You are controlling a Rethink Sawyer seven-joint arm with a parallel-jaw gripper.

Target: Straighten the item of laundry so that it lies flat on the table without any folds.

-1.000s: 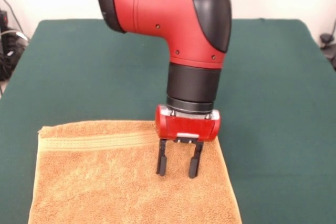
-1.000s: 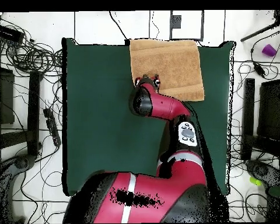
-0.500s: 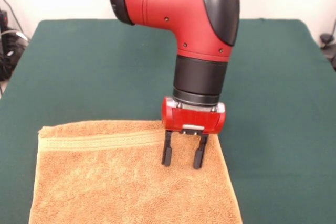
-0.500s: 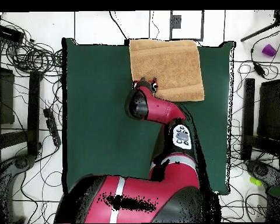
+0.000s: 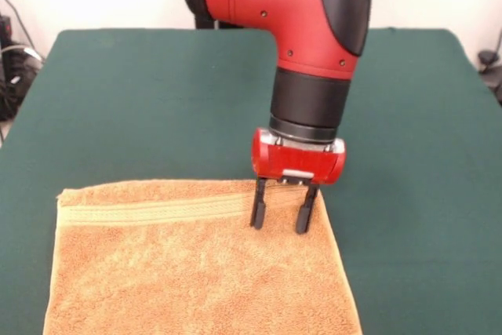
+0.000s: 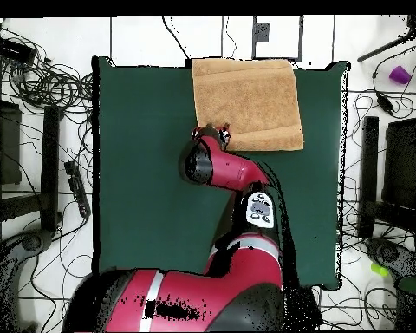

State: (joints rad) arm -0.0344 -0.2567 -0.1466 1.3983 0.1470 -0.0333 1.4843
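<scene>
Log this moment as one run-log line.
gripper: open, over towel corner | orange-tan terry-cloth towel: flat | green cloth table

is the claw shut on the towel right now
No, the claw is open, its two black fingers spread apart with bare towel showing between them and no cloth pinched.

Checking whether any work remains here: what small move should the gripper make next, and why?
Probably keep moving back, low, toward the towel's banded edge and clear. The towel already seems spread flat on the table, with no folds showing, and the open gripper holds nothing above its corner by the woven band.
</scene>
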